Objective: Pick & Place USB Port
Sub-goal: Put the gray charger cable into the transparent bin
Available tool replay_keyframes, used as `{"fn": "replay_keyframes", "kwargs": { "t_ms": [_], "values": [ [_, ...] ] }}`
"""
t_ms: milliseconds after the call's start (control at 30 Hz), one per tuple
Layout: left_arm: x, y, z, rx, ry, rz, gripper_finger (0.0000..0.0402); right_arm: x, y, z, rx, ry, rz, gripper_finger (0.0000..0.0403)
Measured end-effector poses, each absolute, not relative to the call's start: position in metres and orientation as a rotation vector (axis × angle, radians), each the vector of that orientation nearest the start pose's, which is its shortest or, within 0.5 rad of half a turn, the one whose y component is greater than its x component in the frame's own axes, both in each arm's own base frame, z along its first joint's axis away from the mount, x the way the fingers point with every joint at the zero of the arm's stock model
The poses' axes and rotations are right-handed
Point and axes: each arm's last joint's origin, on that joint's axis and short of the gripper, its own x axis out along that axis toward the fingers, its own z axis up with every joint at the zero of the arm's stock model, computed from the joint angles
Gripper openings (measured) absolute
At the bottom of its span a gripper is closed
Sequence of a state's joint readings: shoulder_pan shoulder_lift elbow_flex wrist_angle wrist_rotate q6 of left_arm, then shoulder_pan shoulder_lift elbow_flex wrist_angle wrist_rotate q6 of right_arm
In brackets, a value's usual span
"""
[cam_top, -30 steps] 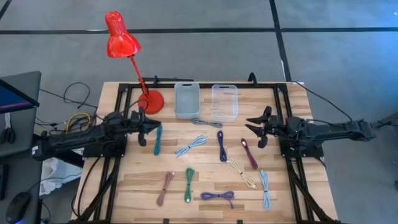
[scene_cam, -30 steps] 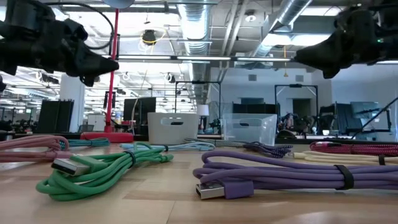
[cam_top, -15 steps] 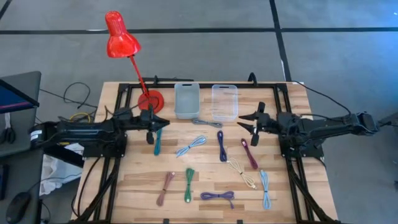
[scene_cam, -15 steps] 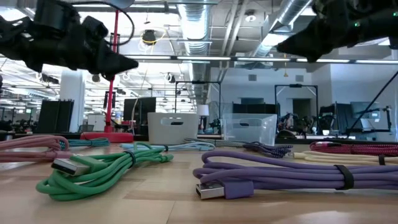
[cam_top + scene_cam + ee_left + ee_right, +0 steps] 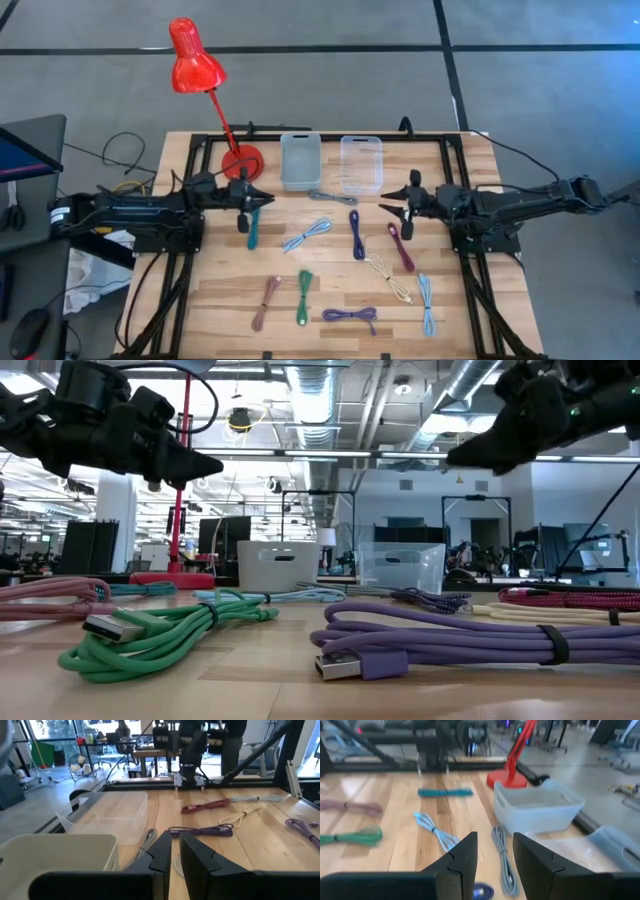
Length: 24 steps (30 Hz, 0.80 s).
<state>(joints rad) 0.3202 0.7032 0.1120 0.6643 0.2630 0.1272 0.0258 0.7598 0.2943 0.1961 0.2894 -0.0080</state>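
Looking level across the pale wooden plank worktop [image 5: 260, 680] from its near edge, you meet two coiled USB cables first: a smooth green cable [image 5: 160, 635] with a flat metal plug, and a purple cable [image 5: 450, 643] bound by a dark strap. Behind them lie a pink braided cable [image 5: 45, 600], a cream cable [image 5: 390, 278], a light blue cable [image 5: 427, 302], a maroon cable [image 5: 400, 246], a dark violet cable [image 5: 356, 233] and a teal cable [image 5: 253, 226].

Your left end effector [image 5: 247, 205] hangs above the teal cable, its two dark wedge-shaped fingers nearly together, only a thin gap between them, holding nothing. Your right end effector [image 5: 398, 207] hovers above the worktop just beside the maroon cable, fingers parted with a clear gap, empty.

Farther back stand two rounded rectangular plastic bins side by side, a frosted grey bin [image 5: 300, 160] and a clear bin [image 5: 361, 163], with a grey cable [image 5: 332, 197] before them. A glossy red desk lamp [image 5: 196, 60] rises from its round base at the far left.
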Motion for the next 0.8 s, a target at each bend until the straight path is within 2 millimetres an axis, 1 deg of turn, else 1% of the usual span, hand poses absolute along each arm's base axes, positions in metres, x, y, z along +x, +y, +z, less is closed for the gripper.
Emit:
{"fn": "replay_keyframes", "kwargs": {
  "t_ms": [300, 367, 500, 600, 700, 800],
  "values": [
    [0.145, 0.04, 0.195, 0.148, -0.068, 0.062, 0.004, 0.187, -0.003, 0.18, -0.059, 0.38, -0.259, 0.0118],
    [0.145, 0.04, 0.195, 0.148, -0.068, 0.062, 0.004, 0.193, -0.003, 0.178, -0.054, 0.411, -0.26, 0.0118],
    [0.145, 0.04, 0.195, 0.149, -0.07, 0.062, 0.004, 0.214, -0.002, 0.186, -0.056, 0.438, -0.258, 0.0118],
    [0.145, 0.04, 0.195, 0.149, -0.07, 0.062, 0.004, 0.231, -0.001, 0.188, -0.081, 0.525, -0.251, 0.012],
    [0.145, 0.04, 0.195, 0.149, -0.07, 0.062, 0.004, 0.248, 0.0, 0.184, -0.082, 0.631, -0.254, 0.0129],
    [0.145, 0.04, 0.195, 0.149, -0.07, 0.062, 0.004, 0.265, 0.001, 0.175, -0.09, 0.696, -0.25, 0.0145]
  ]
}}
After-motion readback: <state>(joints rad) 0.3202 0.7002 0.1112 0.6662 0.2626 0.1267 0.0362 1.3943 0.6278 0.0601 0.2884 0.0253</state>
